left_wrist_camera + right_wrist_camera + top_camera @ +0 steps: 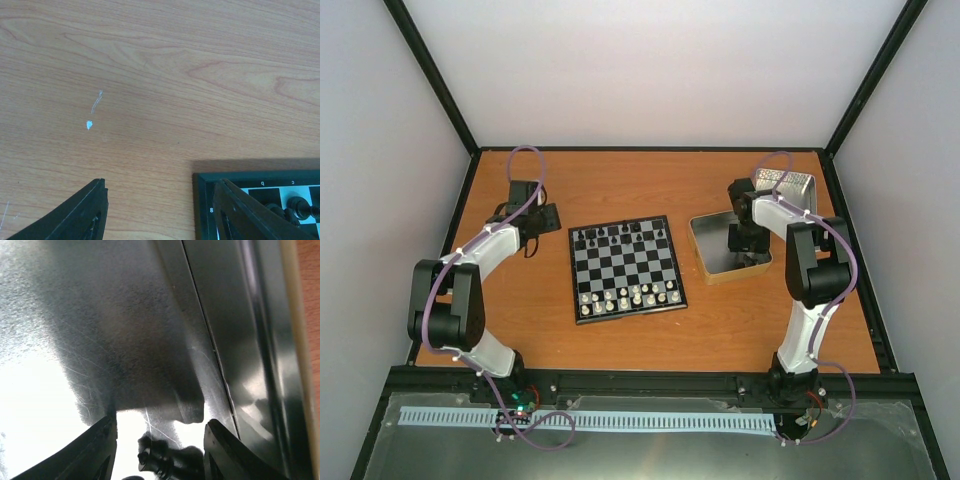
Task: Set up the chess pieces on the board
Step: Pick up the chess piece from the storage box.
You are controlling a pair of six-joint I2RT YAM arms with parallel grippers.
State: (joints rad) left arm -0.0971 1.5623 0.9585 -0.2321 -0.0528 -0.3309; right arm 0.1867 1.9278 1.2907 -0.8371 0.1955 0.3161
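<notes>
The board [625,270] lies mid-table, with black chess pieces [620,236] along its far rows and white ones along the near rows. My left gripper [545,218] hangs open by the board's far-left corner, holding nothing. In the left wrist view the left gripper [160,200] spans bare wood, its right finger over the board's corner [204,200], with black pieces [296,207] just beyond. My right gripper [160,422] is open, low inside the tin tray [100,315]. A black chess piece [165,462] lies on its side on the tray floor between the fingers, touching neither.
The tin tray [710,265] sits right of the board, with a second tin [795,185] behind it at the back right. Black frame rails border the table. A white scuff [89,125] marks the wood ahead of my left gripper.
</notes>
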